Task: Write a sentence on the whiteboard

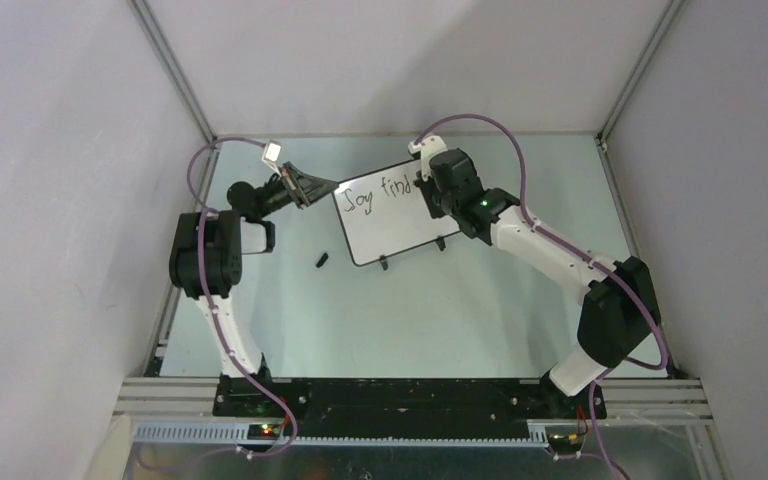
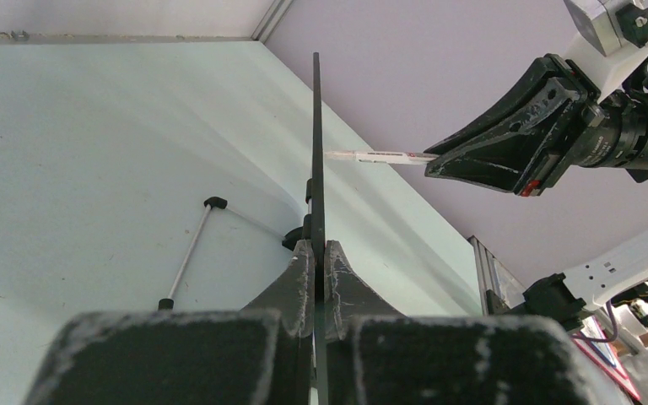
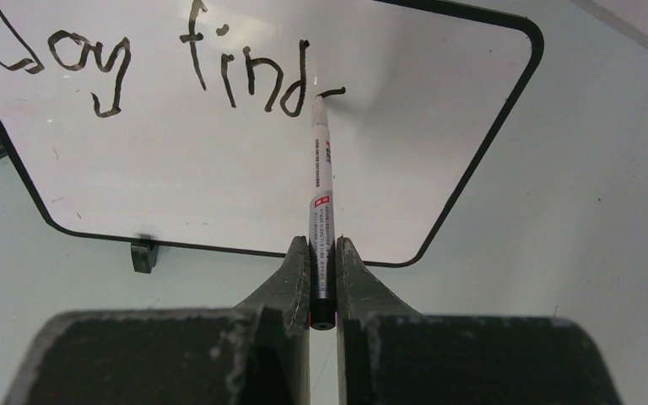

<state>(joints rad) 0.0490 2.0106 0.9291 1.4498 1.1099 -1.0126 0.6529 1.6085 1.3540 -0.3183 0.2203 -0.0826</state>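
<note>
The whiteboard (image 1: 390, 225) stands tilted on its small black feet (image 3: 143, 254) at mid-table. My left gripper (image 1: 310, 188) is shut on its left edge; in the left wrist view the whiteboard (image 2: 317, 135) shows edge-on between the closed fingers of the left gripper (image 2: 318, 250). My right gripper (image 3: 321, 246) is shut on a white marker pen (image 3: 321, 190) whose tip touches the whiteboard (image 3: 219, 169) just right of the sentence (image 3: 160, 72), which reads "Joy find" with a short fresh stroke after it. From above, the right gripper (image 1: 430, 192) covers the end of the sentence (image 1: 375, 192).
A small black pen cap (image 1: 322, 260) lies on the table, left of the board's lower corner. A thin white rod with black ends (image 2: 187, 253) lies on the board's back side. Grey enclosure walls close in at left, right and back.
</note>
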